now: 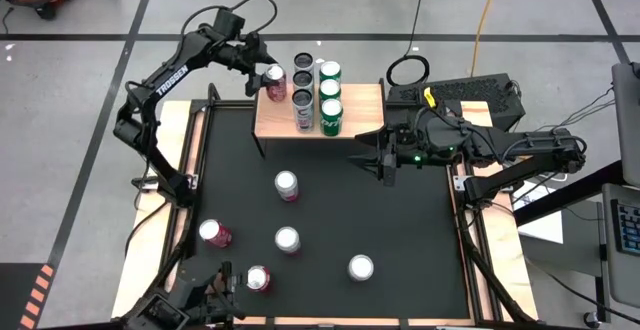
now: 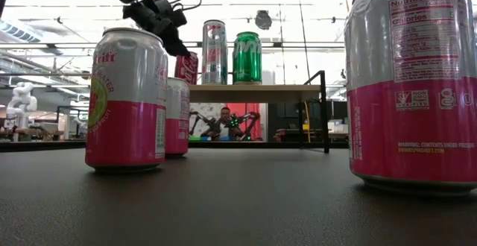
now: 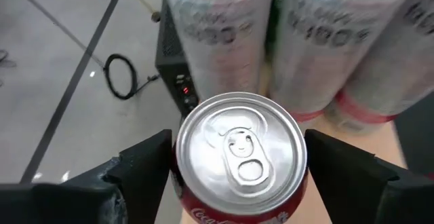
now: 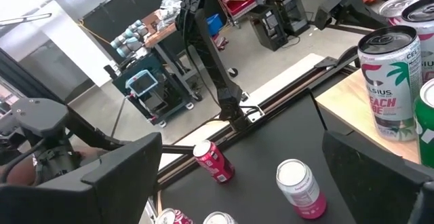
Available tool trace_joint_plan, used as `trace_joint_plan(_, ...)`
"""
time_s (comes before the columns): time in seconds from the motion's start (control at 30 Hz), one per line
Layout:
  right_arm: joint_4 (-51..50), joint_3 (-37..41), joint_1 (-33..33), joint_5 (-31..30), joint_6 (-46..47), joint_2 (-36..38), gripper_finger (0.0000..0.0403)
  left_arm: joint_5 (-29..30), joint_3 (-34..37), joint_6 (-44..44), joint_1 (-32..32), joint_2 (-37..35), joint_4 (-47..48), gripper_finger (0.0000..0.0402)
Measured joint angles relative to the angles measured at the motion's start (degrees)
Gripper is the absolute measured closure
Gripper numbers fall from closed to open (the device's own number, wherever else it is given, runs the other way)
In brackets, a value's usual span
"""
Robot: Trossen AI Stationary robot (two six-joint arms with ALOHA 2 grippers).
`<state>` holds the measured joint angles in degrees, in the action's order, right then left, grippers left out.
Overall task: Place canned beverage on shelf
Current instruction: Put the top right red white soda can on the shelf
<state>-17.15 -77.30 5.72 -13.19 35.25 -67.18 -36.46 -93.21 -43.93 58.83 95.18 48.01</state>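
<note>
From above, the left hand (image 1: pixel 268 75) is straddling a red can (image 1: pixel 274 74) at the shelf's (image 1: pixel 352 122) left far corner, "TROSSEN" showing on its arm; the right hand (image 1: pixel 377 157) is waiting spread apart beside the shelf; level view: green can (image 2: pixel 247 57) standing on the shelf; left wrist: fingers (image 3: pixel 146 157) closed against the can; right wrist: "PEACH" can (image 4: pixel 389 81).

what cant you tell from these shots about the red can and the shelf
- Red can, left wrist view: its base is cut off by the picture's edge, so contact with the shelf is unclear.
- Low view: left gripper covers the can's top.
- Left wrist view: labels of the tall cans behind are blurred.
</note>
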Motion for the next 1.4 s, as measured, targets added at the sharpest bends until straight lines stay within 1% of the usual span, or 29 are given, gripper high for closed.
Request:
trace_joint_plan(0.13, -0.6, 0.0, 0.0, 0.0, 0.1, 0.0, 0.0016, 1.5, 0.1, -0.1, 0.0, 0.1, -0.1, 0.0064)
trace_joint_plan(0.4, -1.2, 0.0, 0.0, 0.0, 0.1, 0.0, 0.0016, 2.5, 0.1, 0.1, 0.0, -0.8, -0.6, 0.0061)
trace_joint_plan(0.6, -1.2, 0.0, 0.0, 0.0, 0.0, 0.0, 0.0016, 4.1, -1.8, 6.5, 0.0, -2.0, -0.4, 0.0061)
trace_joint_plan(0.7, -1.2, 0.0, -0.1, 0.0, -0.1, 0.0, 0.0016, 7.4, -1.9, 10.0, -0.4, -3.2, -0.3, 0.0061)
trace_joint_plan(0.87, -1.2, 0.0, -0.1, -0.2, -0.5, 0.0, 0.0016, 14.2, -1.9, 19.5, -1.7, -4.0, 0.1, 0.0061)
trace_joint_plan(0.97, -1.2, 0.0, -0.2, -0.2, -1.0, 0.0, 0.0016, 14.2, -1.9, 23.7, -2.4, -4.0, 0.1, 0.0061)
trace_joint_plan(1.1, -1.2, 0.0, -0.2, -0.3, -1.5, 0.0, 0.0016, 14.3, -1.9, 25.7, -3.5, -4.0, 0.1, 0.0061)
trace_joint_plan(1.23, -1.3, 0.0, -0.2, -0.4, -1.8, 0.0, 0.0016, 16.7, -1.9, 25.6, -4.2, -3.1, 1.2, 0.0061)
trace_joint_plan(1.4, -1.6, 0.0, -0.2, -0.5, -1.9, 0.0, 0.0016, 17.5, -1.9, 25.6, -4.2, -2.5, 1.2, 0.0061)
